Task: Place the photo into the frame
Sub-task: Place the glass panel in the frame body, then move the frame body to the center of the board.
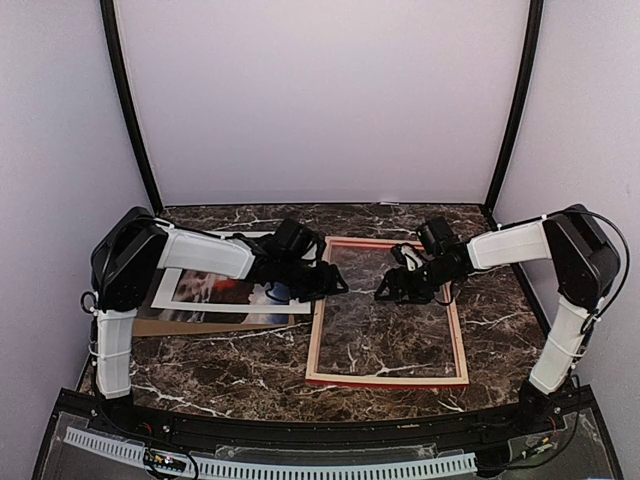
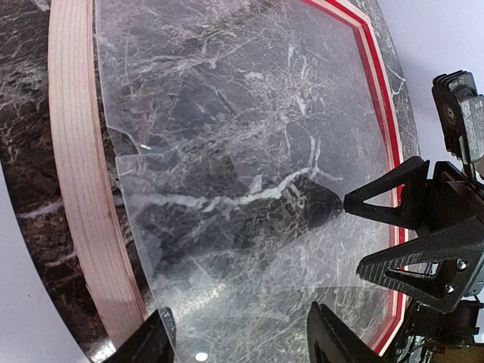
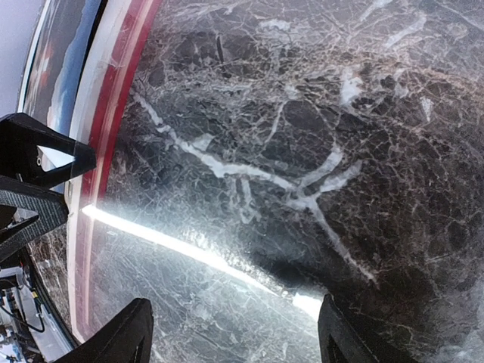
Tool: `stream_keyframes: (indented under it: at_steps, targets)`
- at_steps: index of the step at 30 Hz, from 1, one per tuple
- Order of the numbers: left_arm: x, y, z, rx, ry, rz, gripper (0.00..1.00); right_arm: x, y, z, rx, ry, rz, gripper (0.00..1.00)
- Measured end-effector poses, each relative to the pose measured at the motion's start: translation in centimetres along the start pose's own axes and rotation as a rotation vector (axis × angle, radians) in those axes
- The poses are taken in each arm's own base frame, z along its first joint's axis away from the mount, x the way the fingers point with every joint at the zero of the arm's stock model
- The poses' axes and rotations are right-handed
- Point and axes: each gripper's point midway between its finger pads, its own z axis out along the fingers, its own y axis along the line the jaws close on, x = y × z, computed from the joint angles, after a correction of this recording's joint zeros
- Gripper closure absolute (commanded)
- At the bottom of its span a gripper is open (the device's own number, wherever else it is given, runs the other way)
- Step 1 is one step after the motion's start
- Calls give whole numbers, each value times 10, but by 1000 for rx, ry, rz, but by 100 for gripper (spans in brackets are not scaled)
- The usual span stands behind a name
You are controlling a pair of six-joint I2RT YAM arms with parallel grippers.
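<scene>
The frame (image 1: 386, 380) lies flat at the table's centre, pale wood side up, with red along its inner edges (image 2: 382, 113). Its clear pane (image 1: 390, 335) shows the marble beneath. The photo (image 1: 225, 290) lies to the frame's left under a white mat, with dark rocks and a red glow showing. My left gripper (image 1: 338, 287) is open and empty, low over the pane just inside the frame's left rail (image 2: 76, 174). My right gripper (image 1: 384, 293) is open and empty over the pane, facing the left gripper a short gap away. Both wrist views show open jaws: the left gripper (image 2: 242, 342) and the right gripper (image 3: 231, 339).
The white mat (image 1: 165, 290) lies on top of the photo, and a brown cardboard backing board (image 1: 155, 325) pokes out beneath them at the left. Black corner posts and pale walls enclose the marble table (image 1: 250, 370). A bright glare streak (image 3: 189, 253) crosses the pane.
</scene>
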Motion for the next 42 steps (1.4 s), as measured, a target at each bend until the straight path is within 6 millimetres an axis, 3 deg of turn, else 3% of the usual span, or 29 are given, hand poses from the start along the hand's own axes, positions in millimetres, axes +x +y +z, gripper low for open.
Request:
stream_keyframes:
  at_steps: [10,18,23,27,31,34,37,42]
  targets:
    - [-11,0,-22,-73,-45,84,37,1,0,0,2,4,-10,24]
    - [-32,1,-55,-124,-107,145,36,1,-2,-3,23,17,-15,23]
    - [-55,12,-92,-172,-169,162,32,0,-3,-16,67,12,-21,23]
    - [-69,36,-139,-213,-226,143,22,-15,7,-29,76,-33,-42,23]
    - [-79,73,-182,-244,-275,83,6,-30,30,-32,59,-69,-77,23]
    - [-85,107,-208,-269,-298,20,1,-47,66,-25,25,-89,-135,23]
    - [-91,138,-229,-296,-316,-46,1,-61,107,-8,-22,-101,-197,23]
    - [-96,161,-253,-296,-332,-100,1,-59,159,31,-78,-66,-272,23]
